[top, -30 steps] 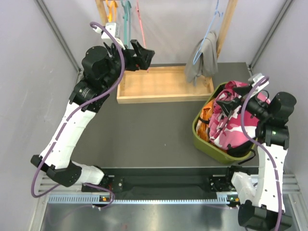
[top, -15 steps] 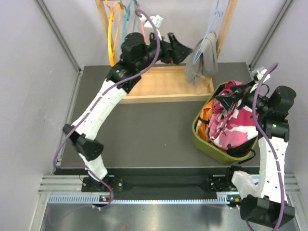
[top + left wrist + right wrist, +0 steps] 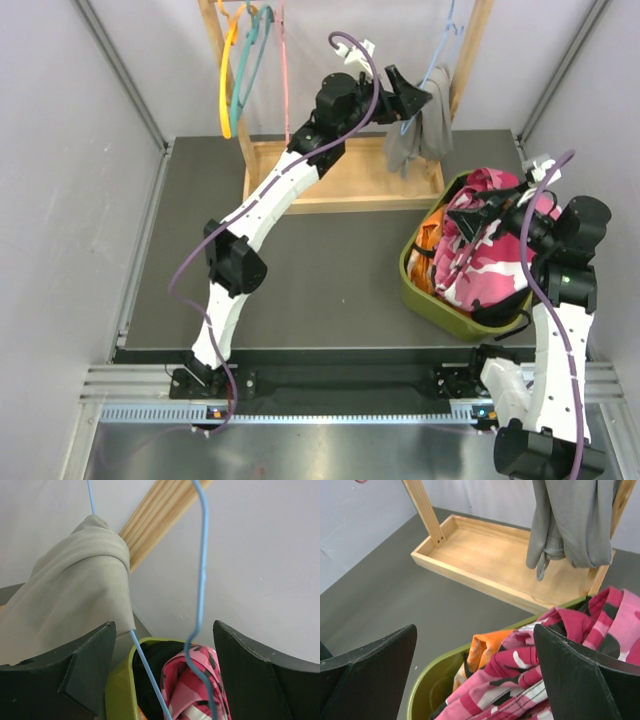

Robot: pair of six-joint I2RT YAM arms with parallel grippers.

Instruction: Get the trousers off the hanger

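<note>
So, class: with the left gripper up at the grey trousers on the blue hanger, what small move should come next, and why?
Probably nudge the left gripper sideways onto the grey trousers and close: its jaws stand open around only the blue hanger wire, the cloth beside one finger.

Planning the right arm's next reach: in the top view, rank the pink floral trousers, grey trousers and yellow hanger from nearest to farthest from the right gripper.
From the right gripper:
1. Pink floral trousers, right beside it in the basket.
2. Grey trousers, on the blue hanger, back and left.
3. Yellow hanger, far back-left.
</note>
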